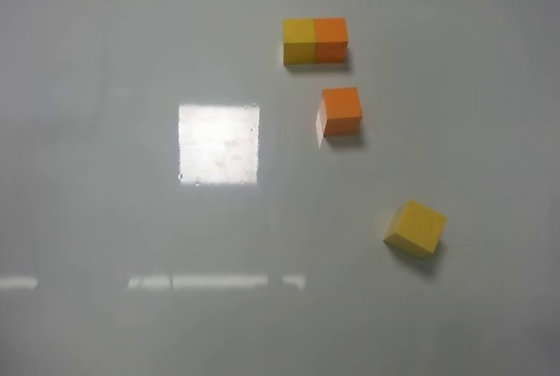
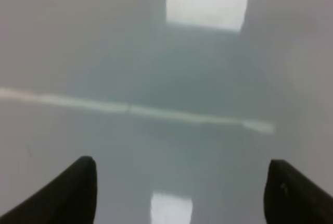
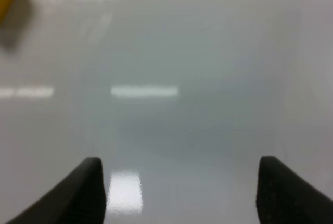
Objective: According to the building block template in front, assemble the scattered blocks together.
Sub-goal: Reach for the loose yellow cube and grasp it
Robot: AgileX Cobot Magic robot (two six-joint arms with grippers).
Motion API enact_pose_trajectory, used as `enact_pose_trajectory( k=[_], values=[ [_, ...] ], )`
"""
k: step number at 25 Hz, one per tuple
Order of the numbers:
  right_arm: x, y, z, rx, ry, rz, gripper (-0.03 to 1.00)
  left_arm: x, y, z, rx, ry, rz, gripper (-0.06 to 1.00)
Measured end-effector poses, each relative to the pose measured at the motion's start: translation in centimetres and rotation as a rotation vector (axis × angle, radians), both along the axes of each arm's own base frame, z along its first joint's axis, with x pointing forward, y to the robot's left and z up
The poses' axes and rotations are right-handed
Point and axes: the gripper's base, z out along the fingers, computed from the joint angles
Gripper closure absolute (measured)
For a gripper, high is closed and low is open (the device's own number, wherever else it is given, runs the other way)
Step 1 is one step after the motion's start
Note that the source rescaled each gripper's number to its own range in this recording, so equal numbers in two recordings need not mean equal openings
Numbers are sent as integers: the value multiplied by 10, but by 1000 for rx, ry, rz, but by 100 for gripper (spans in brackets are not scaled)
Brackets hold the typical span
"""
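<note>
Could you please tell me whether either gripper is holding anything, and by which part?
Nothing is held: the left gripper and the right gripper both stand open, with only glossy grey tabletop between their jaws.

Yel-org template (image 1: 315,41) at back; orange cube (image 1: 341,111) nr it; yellow cube (image 1: 415,228) apart, skewed.
</note>
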Motion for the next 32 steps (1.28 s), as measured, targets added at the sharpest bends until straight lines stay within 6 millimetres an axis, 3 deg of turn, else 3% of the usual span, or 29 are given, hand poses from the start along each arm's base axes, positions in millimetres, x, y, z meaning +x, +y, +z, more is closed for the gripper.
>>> enact_pose_trajectory(
  k=[6,14,19,22,32],
  values=[
    [0,0,0,0,0,0,41,-17,-14,-51,-25,52,-160,18],
    [0,0,0,0,0,0,41,-41,-16,-93,-26,11,-203,18],
    [0,0,0,0,0,0,41,-60,-16,-102,-15,-45,-205,18],
    [0,0,0,0,0,0,41,-59,-13,-111,-21,6,-167,18],
    [0,0,0,0,0,0,41,-59,-10,-112,-43,11,-94,18]
  ],
)
